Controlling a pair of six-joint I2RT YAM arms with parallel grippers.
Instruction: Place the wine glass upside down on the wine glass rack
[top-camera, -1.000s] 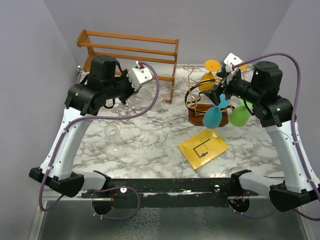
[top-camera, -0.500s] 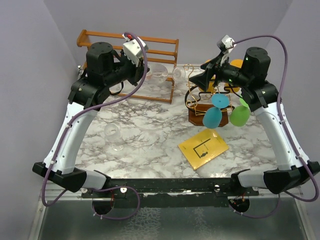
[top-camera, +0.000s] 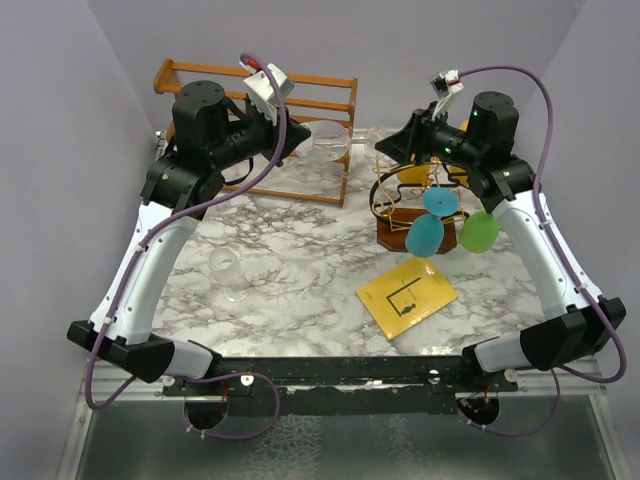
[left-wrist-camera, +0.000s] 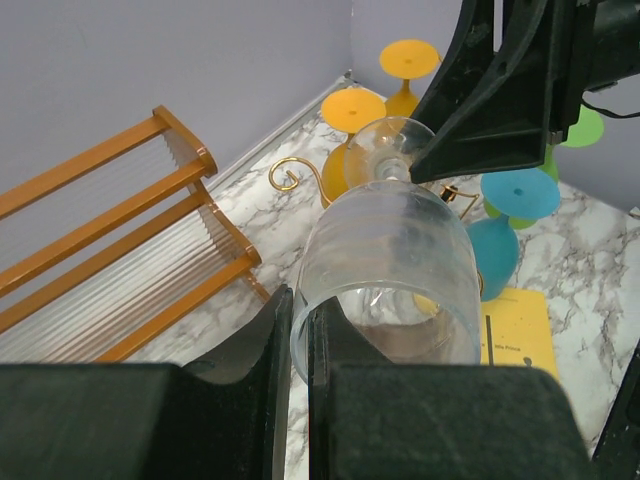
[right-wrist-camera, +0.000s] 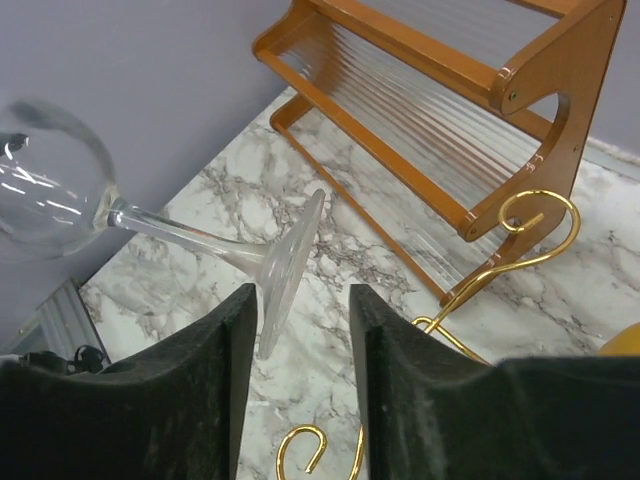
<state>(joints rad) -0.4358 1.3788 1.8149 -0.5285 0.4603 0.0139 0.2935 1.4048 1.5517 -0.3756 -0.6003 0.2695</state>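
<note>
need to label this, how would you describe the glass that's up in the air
At the back of the marble table, between the wooden slatted shelf and the gold wire rack, a clear wine glass lies sideways in mid-air, rim pinched by the left gripper. The rack's glasses are coloured, and the other clear glass sits down on the table.
</note>
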